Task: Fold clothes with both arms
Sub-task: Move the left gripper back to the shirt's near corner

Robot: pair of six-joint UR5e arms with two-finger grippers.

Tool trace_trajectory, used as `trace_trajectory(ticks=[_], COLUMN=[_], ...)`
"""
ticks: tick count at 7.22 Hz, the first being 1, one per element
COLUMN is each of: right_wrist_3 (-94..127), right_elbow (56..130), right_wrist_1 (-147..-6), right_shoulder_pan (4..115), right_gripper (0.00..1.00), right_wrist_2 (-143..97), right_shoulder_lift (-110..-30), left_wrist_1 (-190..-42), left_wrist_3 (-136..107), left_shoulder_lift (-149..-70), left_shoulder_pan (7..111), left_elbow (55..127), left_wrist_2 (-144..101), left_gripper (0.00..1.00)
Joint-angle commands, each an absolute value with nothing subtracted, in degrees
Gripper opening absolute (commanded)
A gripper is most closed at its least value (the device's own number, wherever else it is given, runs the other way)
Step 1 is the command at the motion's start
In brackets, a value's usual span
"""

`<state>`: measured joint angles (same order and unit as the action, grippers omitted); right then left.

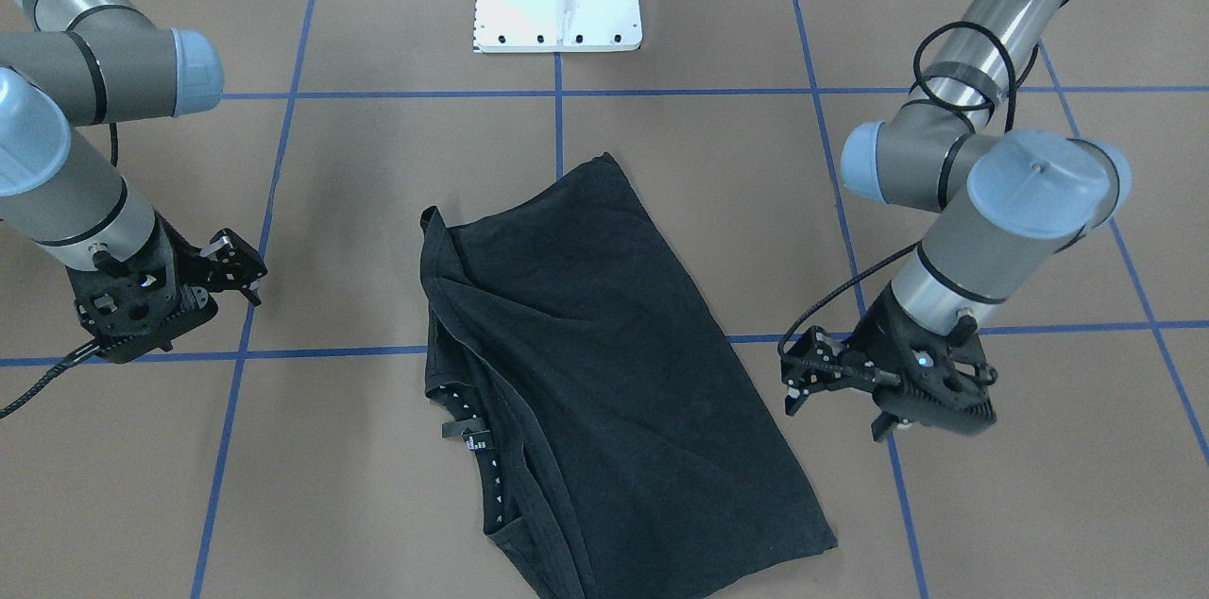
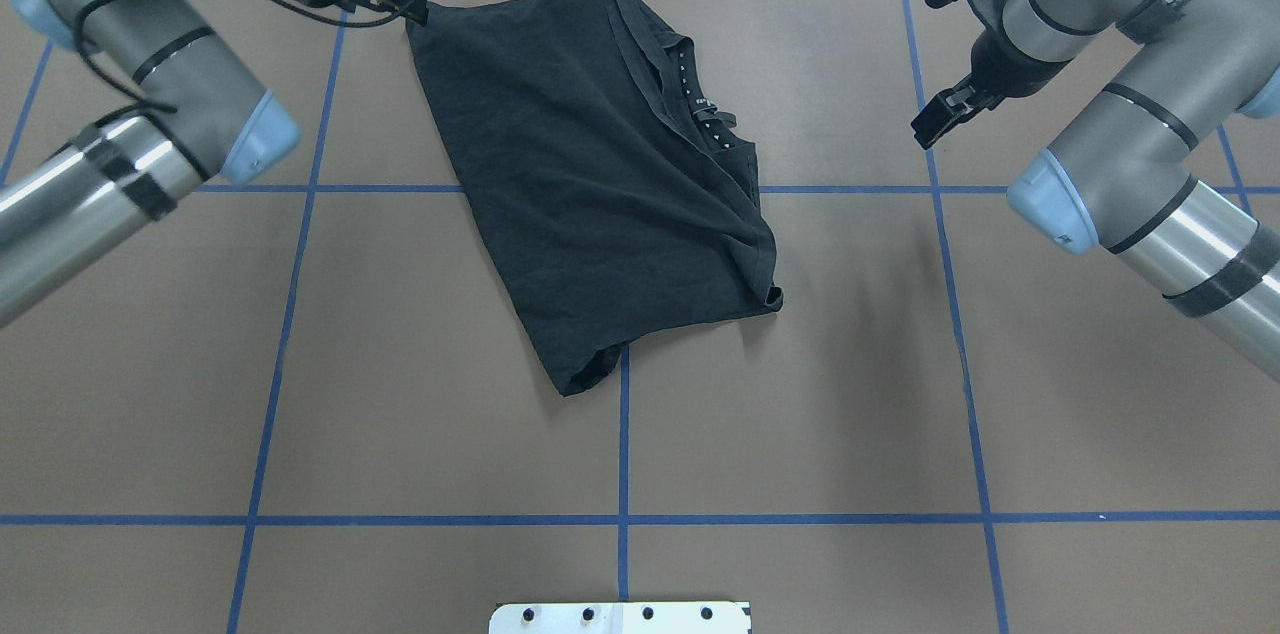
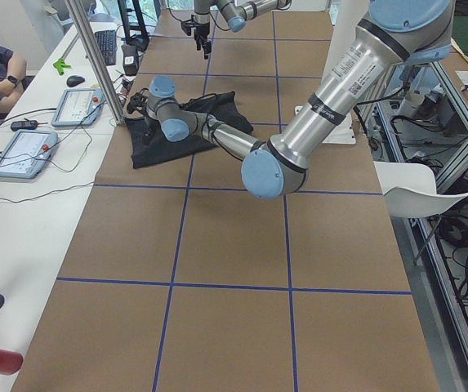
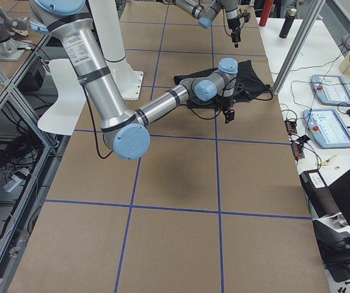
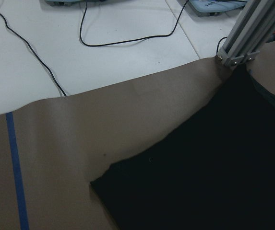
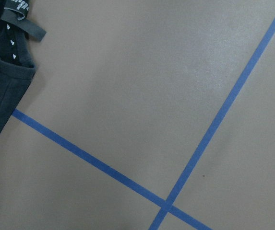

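The black T-shirt [image 1: 586,344] lies folded lengthwise and slanted at the table's far middle [image 2: 580,174], print hidden. Its white-dotted neck tag [image 2: 712,122] shows along the right edge, and also in the right wrist view [image 6: 22,24]. My left gripper [image 2: 410,6] hovers beside the shirt's far left corner [image 5: 99,184], apart from the cloth; in the front view [image 1: 836,415] it looks open and empty. My right gripper [image 2: 940,114] hangs over bare table right of the collar, also empty and seemingly open [image 1: 241,282].
The white pedestal base [image 2: 620,617] stands at the near edge. An aluminium post [image 5: 252,33] rises at the far edge just behind the shirt. Blue tape lines [image 6: 209,129] grid the brown table. Teach pendants [image 3: 21,151] and cables lie on the operators' desk beyond.
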<state>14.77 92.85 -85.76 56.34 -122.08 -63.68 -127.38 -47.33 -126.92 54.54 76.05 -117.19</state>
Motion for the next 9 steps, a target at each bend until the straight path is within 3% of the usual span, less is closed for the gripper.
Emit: trace_trajectory(ticks=[1, 3, 5, 9], right_wrist_3=[14.8, 14.8, 14.8, 14.9], right_elbow=[92.8, 92.8, 93.0, 93.2], right_wrist_1=[-85.7, -85.6, -85.6, -85.7], right_shoulder_pan=[56.3, 56.4, 56.4, 56.4], right_gripper=[0.99, 0.99, 0.99, 0.99], right_wrist_2=[-122.0, -122.0, -122.0, -121.9], right_shoulder_lift=[-63.9, -64.1, -64.2, -64.2], left_wrist_1=[-127.0, -127.0, -127.1, -127.5], left_wrist_3=[-63.0, -76.5, -90.1, -109.6], left_shoulder_lift=[-116.9, -112.3, -112.3, -113.3], left_shoulder_pan=[47.0, 38.3, 29.3, 24.4], left_elbow=[91.8, 98.0, 98.6, 98.5], left_wrist_2=[-117.4, -115.6, -108.3, -103.3], left_gripper=[1.0, 1.0, 1.0, 0.99])
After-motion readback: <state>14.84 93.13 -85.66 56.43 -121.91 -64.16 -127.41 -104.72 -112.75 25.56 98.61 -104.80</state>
